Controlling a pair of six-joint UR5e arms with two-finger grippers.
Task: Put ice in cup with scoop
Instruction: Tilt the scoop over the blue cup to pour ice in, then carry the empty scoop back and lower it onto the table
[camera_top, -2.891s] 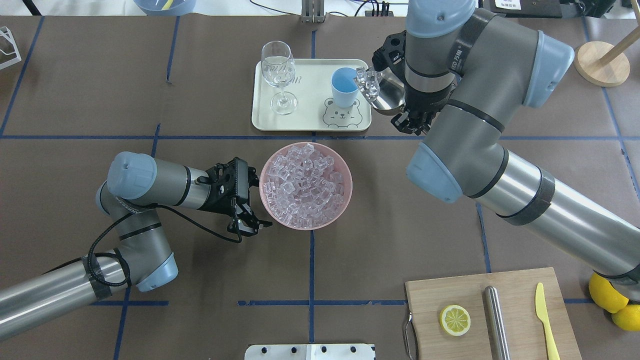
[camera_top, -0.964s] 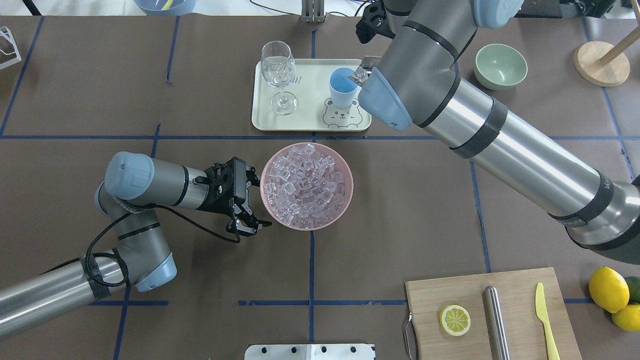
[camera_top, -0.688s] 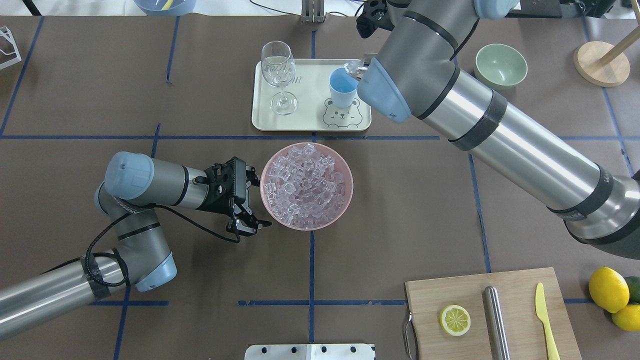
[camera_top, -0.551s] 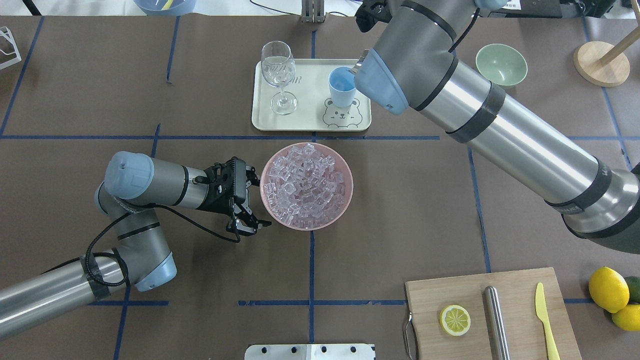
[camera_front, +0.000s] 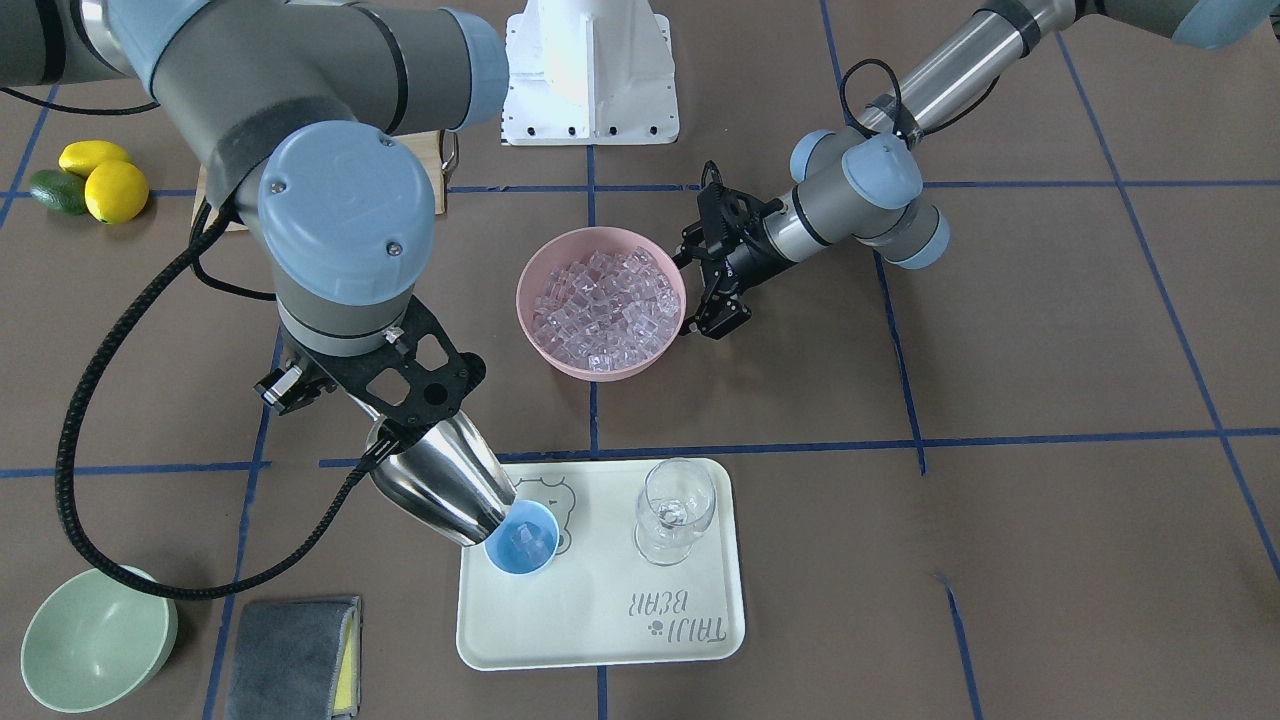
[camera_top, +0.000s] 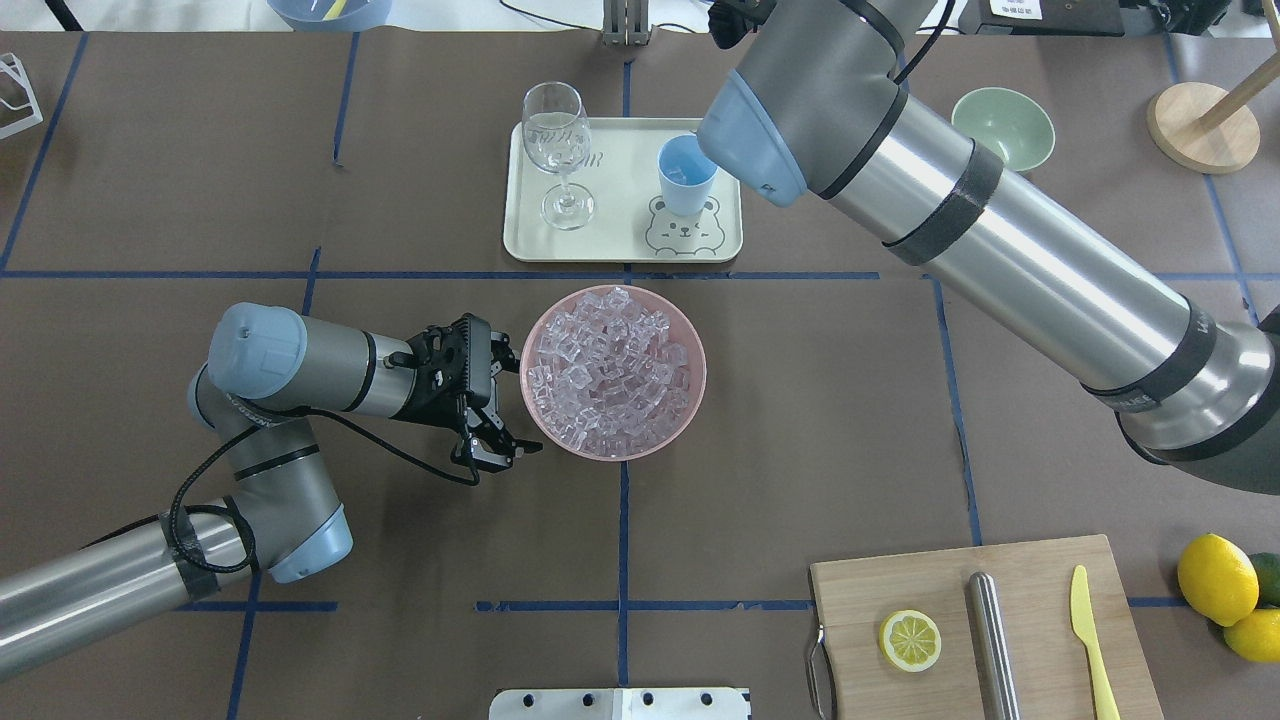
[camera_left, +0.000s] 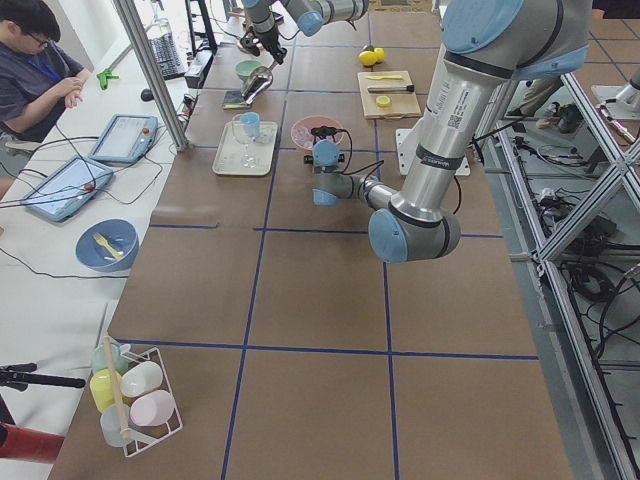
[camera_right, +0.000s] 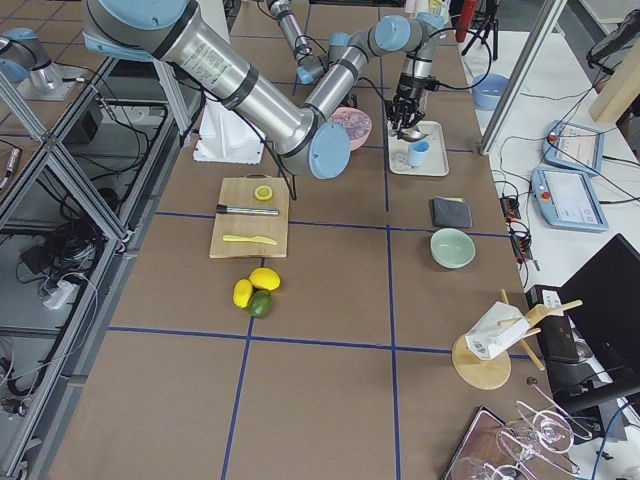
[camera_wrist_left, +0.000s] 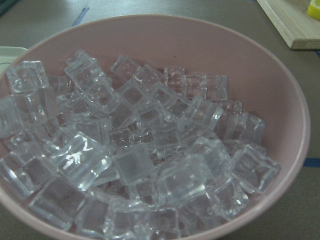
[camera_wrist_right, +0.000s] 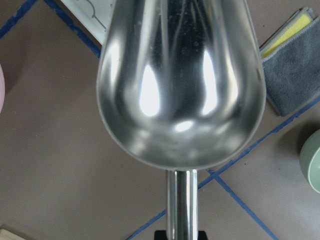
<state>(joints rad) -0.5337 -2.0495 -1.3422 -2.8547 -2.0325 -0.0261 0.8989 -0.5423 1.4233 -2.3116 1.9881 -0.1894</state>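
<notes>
The light-blue cup (camera_front: 522, 545) stands on a cream tray (camera_front: 600, 630) and holds a few ice cubes (camera_front: 527, 540). My right gripper (camera_front: 385, 425) is shut on the handle of the steel scoop (camera_front: 445, 485). The scoop is tilted, with its lip at the cup's rim. In the right wrist view the scoop's trough (camera_wrist_right: 180, 85) is empty. In the overhead view my right arm hides the scoop beside the cup (camera_top: 685, 172). A pile of ice (camera_top: 610, 370) fills the pink bowl (camera_top: 700, 372). My left gripper (camera_top: 520, 447) is at the bowl's left rim and is open.
A wine glass (camera_top: 557, 150) stands on the tray, left of the cup. A pale-green bowl (camera_top: 1002, 125) and a grey cloth (camera_front: 290, 655) lie at the far right. A cutting board (camera_top: 1040, 640) with a lemon half, a steel cylinder and a knife is at the near right, with lemons (camera_top: 1215, 578) beside it.
My right arm swung over the tray and tipped the scoop further. The ice at the scoop's lip has dropped into the cup. My left arm has not moved.
</notes>
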